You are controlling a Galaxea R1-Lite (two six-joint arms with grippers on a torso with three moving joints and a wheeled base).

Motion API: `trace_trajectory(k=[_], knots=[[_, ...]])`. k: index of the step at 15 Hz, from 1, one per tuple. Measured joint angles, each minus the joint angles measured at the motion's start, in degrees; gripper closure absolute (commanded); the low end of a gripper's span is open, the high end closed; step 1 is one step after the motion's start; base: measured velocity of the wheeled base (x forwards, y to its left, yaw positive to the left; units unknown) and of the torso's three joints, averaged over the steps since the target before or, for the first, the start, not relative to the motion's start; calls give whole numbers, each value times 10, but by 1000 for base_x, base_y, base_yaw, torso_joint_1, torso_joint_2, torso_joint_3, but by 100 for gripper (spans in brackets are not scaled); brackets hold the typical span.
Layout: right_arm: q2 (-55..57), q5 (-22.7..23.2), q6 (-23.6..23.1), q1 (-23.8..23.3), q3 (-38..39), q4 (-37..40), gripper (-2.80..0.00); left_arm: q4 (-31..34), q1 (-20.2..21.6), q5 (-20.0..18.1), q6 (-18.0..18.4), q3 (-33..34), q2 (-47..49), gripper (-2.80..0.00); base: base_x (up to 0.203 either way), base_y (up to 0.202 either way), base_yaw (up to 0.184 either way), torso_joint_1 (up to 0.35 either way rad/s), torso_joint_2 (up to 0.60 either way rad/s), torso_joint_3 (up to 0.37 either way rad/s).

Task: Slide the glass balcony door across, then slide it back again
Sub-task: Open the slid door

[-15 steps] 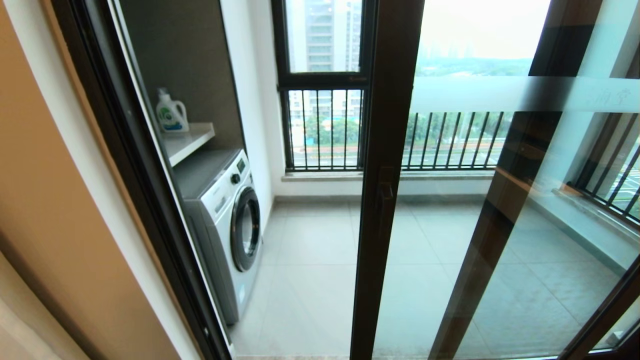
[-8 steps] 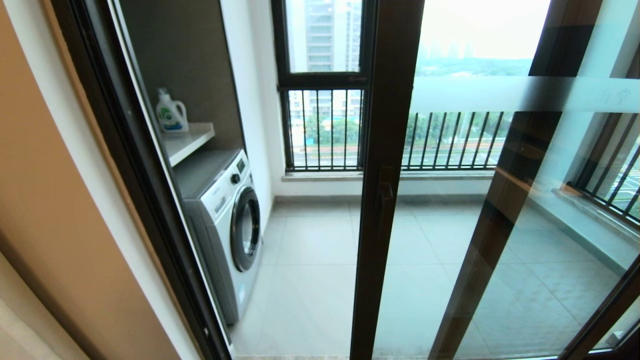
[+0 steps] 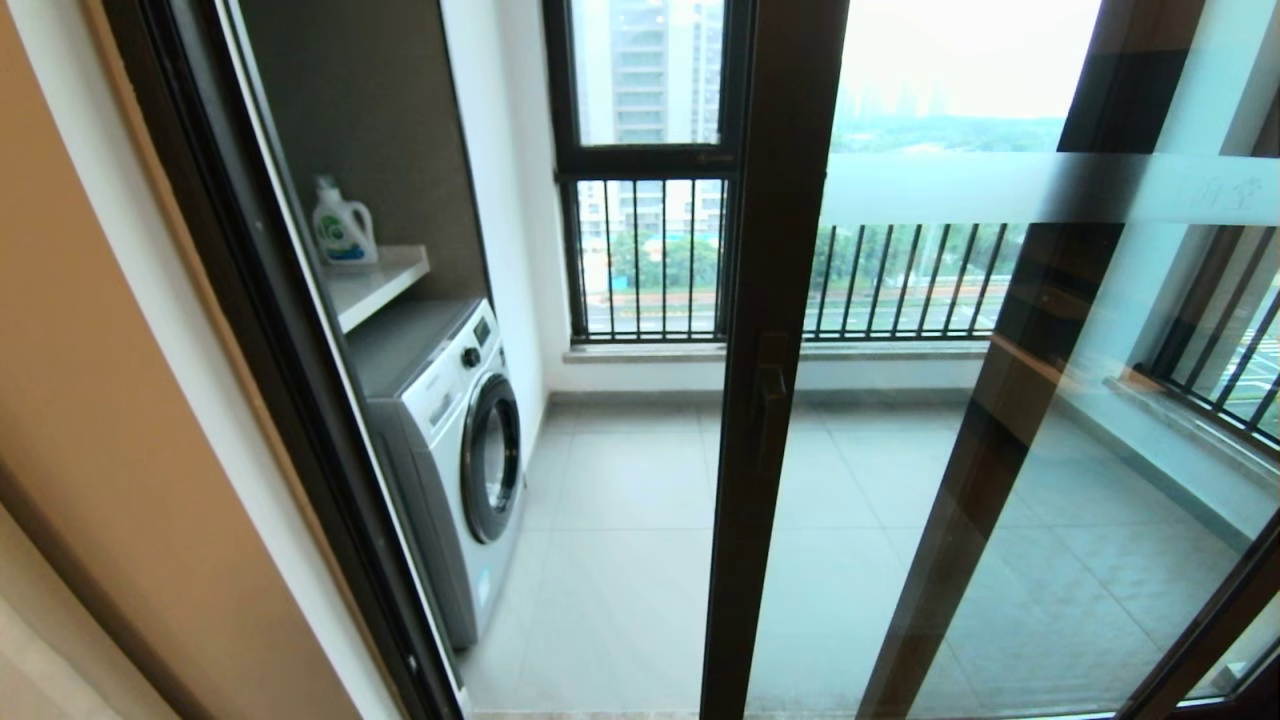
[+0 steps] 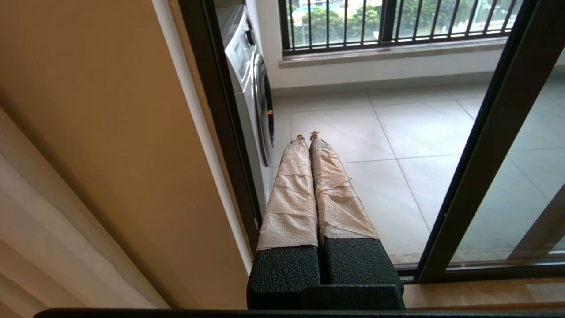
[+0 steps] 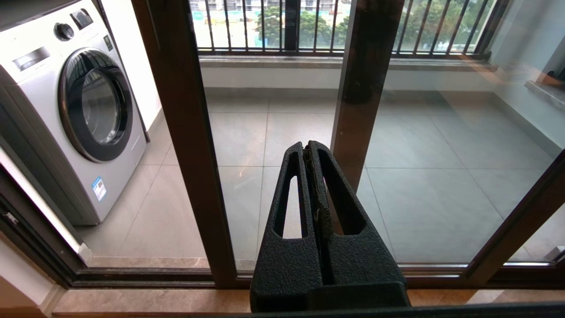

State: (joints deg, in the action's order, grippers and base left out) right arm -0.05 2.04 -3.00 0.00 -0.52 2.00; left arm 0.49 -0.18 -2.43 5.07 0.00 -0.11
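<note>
The glass balcony door [image 3: 775, 300] stands partly slid across, its dark brown leading stile near the middle of the head view with a small handle [image 3: 770, 385]. Its frosted band [image 3: 950, 188] runs to the right, with faint characters [image 3: 1228, 192] near the far end. The opening lies to the left of the stile. Neither arm shows in the head view. My left gripper [image 4: 307, 134] is shut, its tape-wrapped fingers pointing into the opening, with the door stile [image 4: 490, 145] off to one side. My right gripper [image 5: 305, 145] is shut, close before the glass beside the stile [image 5: 185, 132].
A washing machine [image 3: 450, 440] stands on the balcony at the left, under a shelf with a detergent bottle [image 3: 343, 225]. The dark fixed jamb [image 3: 290, 350] and beige wall [image 3: 100, 400] bound the opening. A second stile [image 5: 362, 79] shows behind the glass. The railed outer window [image 3: 650, 260] is beyond.
</note>
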Motion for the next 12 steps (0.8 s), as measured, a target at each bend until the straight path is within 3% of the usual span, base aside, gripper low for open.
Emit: trace_trajectory(k=[4,7,9,12], knots=[[1,-11,4,0,-6,5,0,0,0,0,0,0,0,0,0,0,0,0,0,0],[55,-17,72,7,-84,6,0,0,0,0,0,0,0,0,0,0,0,0,0,0],[142,-14,119,41,-172,-1,0,0,0,0,0,0,0,0,0,0,0,0,0,0],[313,-6,132,120,-273,-42,0,0,0,0,0,0,0,0,0,0,0,0,0,0]])
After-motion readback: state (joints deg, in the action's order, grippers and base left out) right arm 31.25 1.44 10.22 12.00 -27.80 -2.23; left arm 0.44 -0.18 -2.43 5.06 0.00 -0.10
